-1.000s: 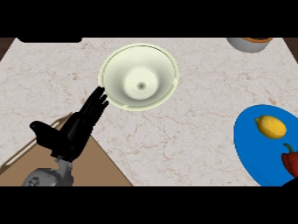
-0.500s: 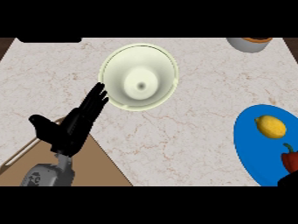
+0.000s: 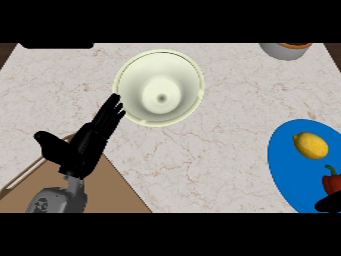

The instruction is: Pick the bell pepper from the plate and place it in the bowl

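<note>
Head view has the bell pepper sitting red and lobed on the glossy blue plate at the right edge, just beside a smooth yellow lemon. Right robot hand creeps in at the corner, touching the pepper's lower side, mostly cut off, so I cannot tell its grip. Left robot hand rests spread flat near the pale, round bowl on the marbled desk.
</note>
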